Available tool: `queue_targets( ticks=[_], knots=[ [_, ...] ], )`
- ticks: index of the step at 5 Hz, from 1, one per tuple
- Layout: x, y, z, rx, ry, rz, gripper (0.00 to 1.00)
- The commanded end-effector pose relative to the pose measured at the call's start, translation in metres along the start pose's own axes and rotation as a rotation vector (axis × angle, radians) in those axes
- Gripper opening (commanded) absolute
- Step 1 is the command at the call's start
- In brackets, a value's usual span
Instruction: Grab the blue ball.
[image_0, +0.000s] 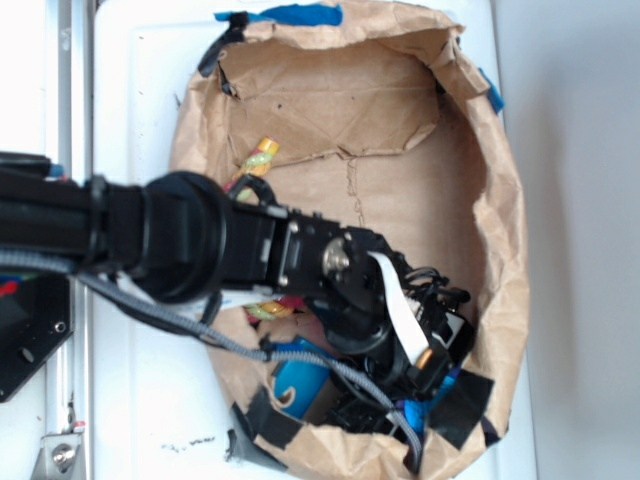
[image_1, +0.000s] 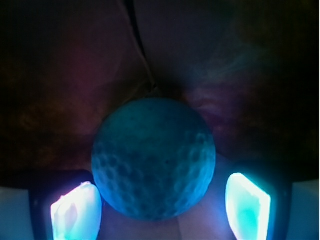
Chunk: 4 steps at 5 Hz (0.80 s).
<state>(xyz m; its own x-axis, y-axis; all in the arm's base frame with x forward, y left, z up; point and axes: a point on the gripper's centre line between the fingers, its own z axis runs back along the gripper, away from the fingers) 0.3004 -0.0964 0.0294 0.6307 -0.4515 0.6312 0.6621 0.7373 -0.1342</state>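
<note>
Gripper (image_1: 160, 207) reaches down into the paper bag (image_0: 500, 250), wide around the blue ball (image_1: 154, 159).

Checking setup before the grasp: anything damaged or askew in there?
The paper bag is crumpled and torn at its rim, patched with black tape. Otherwise fine: the ball sits centred between the open jaws, dimpled like a golf ball.

The blue ball (image_1: 154, 159) looks matt and dimpled; the brown paper bag (image_0: 400, 190) is creased.
</note>
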Motion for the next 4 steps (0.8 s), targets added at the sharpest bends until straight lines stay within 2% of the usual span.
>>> queue_targets(
  ticks=[1,4],
  knots=[
    [0.0091,-0.0051,0.0086,-0.002,-0.014,-0.067,0.0],
    [0.0107,-0.0025,0.0092,0.022,0.012,-0.056,0.0]
  ],
)
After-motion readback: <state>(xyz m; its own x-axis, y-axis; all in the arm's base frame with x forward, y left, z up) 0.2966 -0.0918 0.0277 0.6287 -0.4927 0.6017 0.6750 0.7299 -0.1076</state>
